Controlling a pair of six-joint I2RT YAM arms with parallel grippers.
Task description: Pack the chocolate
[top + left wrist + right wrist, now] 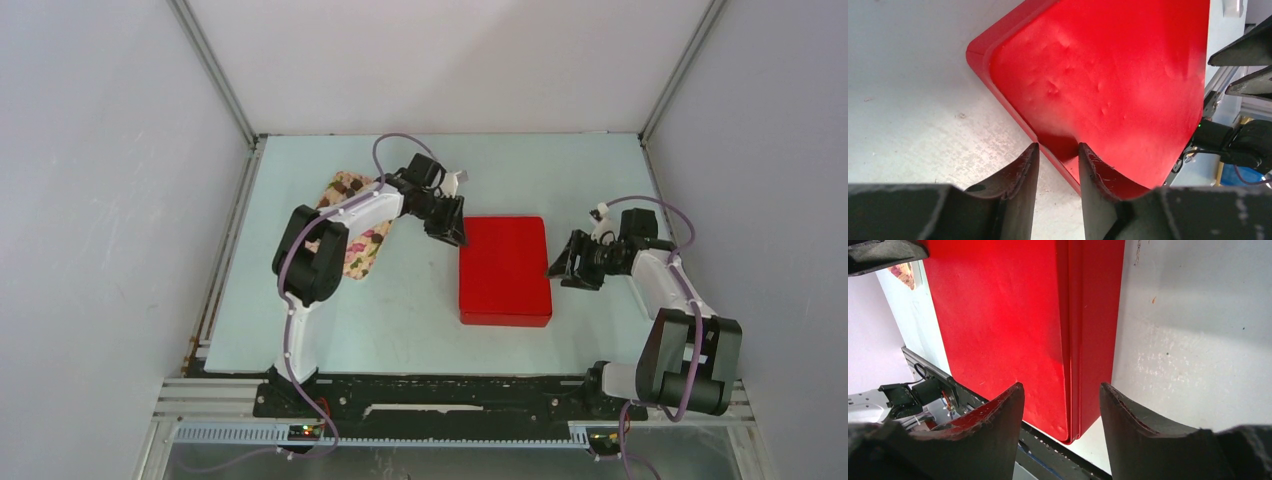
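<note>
Left fingers narrowly parted, right fingers half-open, both astride edges of glossy red rectangular box, gripping nothing. Risk: uneven pinch skids box across counter.

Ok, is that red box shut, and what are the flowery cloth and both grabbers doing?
Flat red rectangular box: closed, lid on.
Floral patterned cloth: lying partly under left arm.
Left gripper: jaws narrow around box's edge, grip unclear.
Right gripper: open, straddling box's other edge.
</note>
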